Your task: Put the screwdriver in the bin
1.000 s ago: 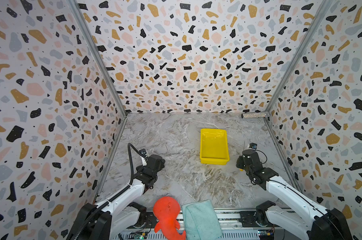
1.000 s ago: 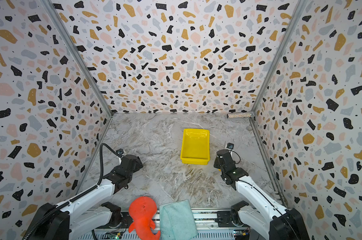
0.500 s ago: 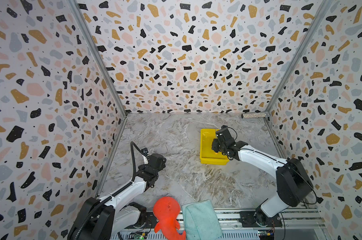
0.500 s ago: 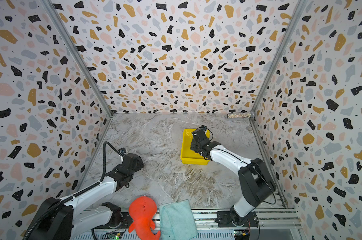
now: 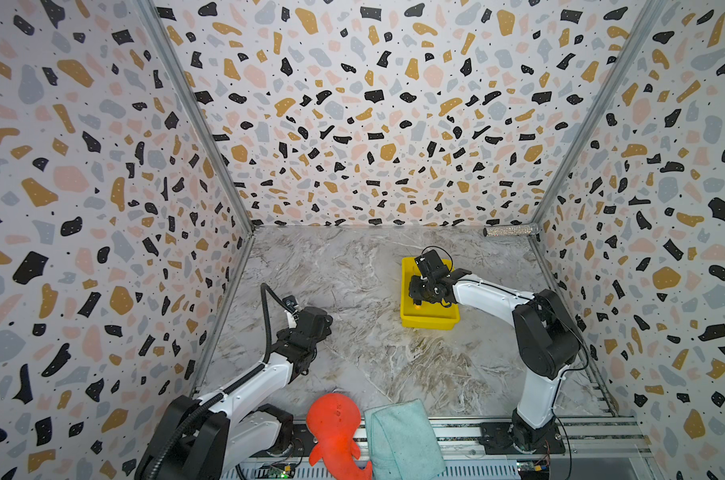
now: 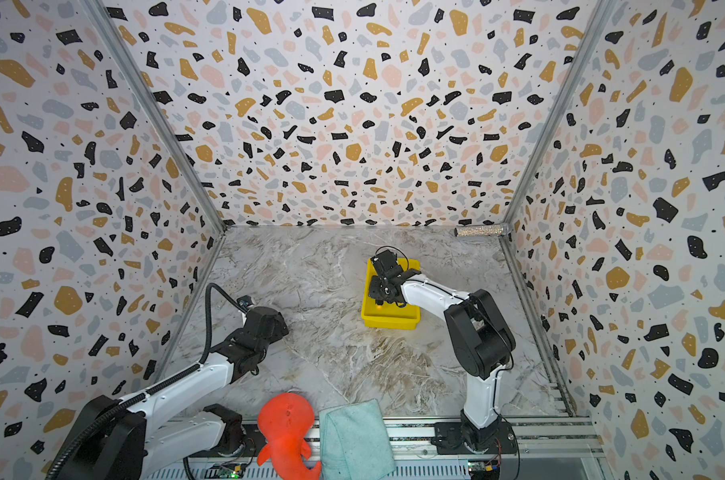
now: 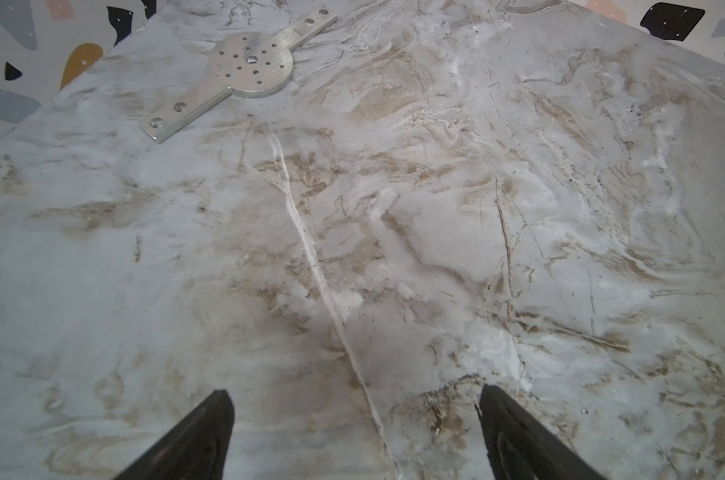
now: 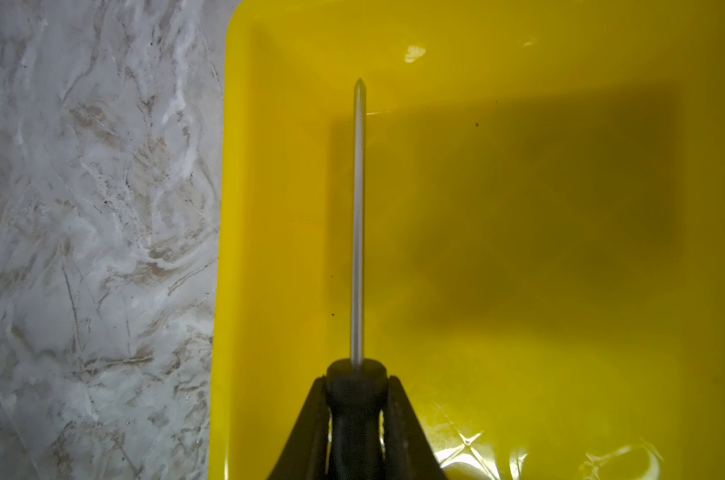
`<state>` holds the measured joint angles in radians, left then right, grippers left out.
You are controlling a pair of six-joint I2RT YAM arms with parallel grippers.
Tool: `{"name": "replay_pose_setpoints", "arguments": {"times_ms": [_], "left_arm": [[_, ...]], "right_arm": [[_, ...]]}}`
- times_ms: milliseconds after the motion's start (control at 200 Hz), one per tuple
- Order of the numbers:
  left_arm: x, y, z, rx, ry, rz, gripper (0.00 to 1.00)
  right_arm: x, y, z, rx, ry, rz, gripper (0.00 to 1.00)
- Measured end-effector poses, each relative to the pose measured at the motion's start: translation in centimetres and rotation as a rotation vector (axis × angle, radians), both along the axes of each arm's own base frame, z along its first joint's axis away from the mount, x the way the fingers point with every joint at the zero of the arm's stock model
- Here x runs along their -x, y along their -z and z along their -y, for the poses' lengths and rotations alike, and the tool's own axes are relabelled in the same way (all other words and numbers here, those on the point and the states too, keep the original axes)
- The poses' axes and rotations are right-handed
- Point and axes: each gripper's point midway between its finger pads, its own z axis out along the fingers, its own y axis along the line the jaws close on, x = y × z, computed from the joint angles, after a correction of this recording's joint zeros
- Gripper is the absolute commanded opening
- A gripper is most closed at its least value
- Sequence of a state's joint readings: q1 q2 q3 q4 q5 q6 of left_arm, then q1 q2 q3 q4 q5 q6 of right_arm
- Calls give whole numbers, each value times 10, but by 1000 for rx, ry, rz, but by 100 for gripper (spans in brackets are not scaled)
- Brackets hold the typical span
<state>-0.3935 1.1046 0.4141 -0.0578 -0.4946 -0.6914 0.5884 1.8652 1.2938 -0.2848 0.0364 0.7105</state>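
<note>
The bright yellow bin (image 5: pixel 429 321) (image 6: pixel 390 323) stands right of the middle in both top views. My right gripper (image 5: pixel 425 291) (image 6: pixel 383 291) hangs over its inside, shut on the screwdriver. In the right wrist view the fingers (image 8: pixel 398 415) clamp the black handle (image 8: pixel 356 386). The thin metal shaft (image 8: pixel 357 224) points out over the glossy bin floor (image 8: pixel 519 208), near one wall. The orange end cap (image 5: pixel 418 308) shows below the gripper in a top view. My left gripper (image 5: pixel 317 322) (image 7: pixel 354 399) stays low at the left, open, with only bare marble between its fingers.
A glittery silver cylinder (image 5: pixel 510 230) lies against the back wall at the right. An orange plush toy (image 5: pixel 334 428) and a folded teal cloth (image 5: pixel 402 440) sit at the front edge. A flat metal plate (image 7: pixel 244 70) lies near the left wall.
My right arm swung from the front right to above the bin with the screwdriver in its grip. It has since settled over the bin's left half. The left arm barely moved.
</note>
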Motion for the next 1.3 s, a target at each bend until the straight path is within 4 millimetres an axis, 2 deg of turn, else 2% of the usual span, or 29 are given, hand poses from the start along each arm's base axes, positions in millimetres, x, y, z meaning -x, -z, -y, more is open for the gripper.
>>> {"name": "replay_pose_setpoints", "arguments": {"times_ms": [200, 295, 551, 621, 691, 841, 971, 1071, 1151, 1166, 1231, 1302], "left_arm": [[0, -2, 0, 4, 0, 9, 93], [0, -3, 0, 4, 0, 9, 93], [-1, -4, 0, 7, 0, 15, 94], [-1, -4, 1, 8, 1, 16, 94], [-1, -5, 1, 11, 3, 18, 94], [-2, -5, 2, 14, 5, 19, 94], [-2, -5, 2, 15, 5, 19, 94], [-2, -5, 2, 15, 5, 20, 94], [-2, -4, 2, 14, 5, 18, 94], [-2, -4, 2, 14, 4, 18, 98], [-2, -4, 2, 13, 4, 16, 100], [-2, -3, 2, 12, 5, 14, 100]], "right_arm": [[2, -1, 4, 7, 1, -13, 25], [2, -9, 10, 9, 4, -7, 26], [-7, -77, 33, -90, 27, 126, 32], [-8, -87, 42, -118, 36, 151, 31], [-7, -86, 51, -134, 47, 155, 31], [-8, -71, 75, -118, 76, 122, 35], [-15, -81, 112, -80, 112, 168, 45], [-20, -104, 164, -6, 190, 283, 45], [-15, -117, 209, 106, 276, 408, 45], [-13, -118, 216, 127, 290, 431, 46], [1, -110, 238, 229, 319, 523, 49], [20, -82, 248, 323, 296, 579, 52]]}}
